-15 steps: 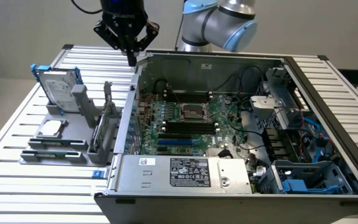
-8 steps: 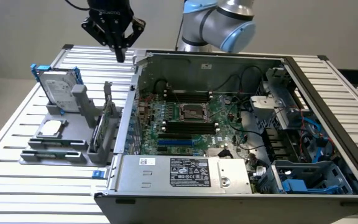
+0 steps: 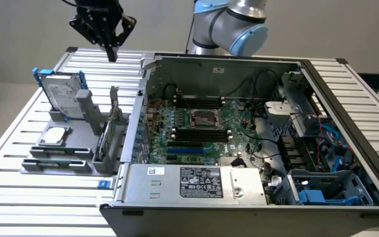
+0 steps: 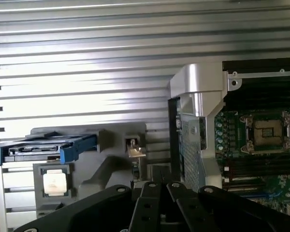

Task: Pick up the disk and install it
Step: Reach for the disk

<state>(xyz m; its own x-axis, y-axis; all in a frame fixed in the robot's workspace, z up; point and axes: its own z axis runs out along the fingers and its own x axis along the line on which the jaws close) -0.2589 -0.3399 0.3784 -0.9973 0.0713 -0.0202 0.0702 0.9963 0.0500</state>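
I count one disk in its blue carrier, one square silver chip, one upright circuit card, one grey holder, one open computer case and one power supply.

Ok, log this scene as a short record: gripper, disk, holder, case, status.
gripper: shut, empty, high above the slatted table, apart from the disk
disk: upright in the grey holder, blue carrier around it
holder: also carries a square chip and an upright circuit card
computer case: open, motherboard exposed, on the exterior view's right of the holder
status: disk not yet picked up
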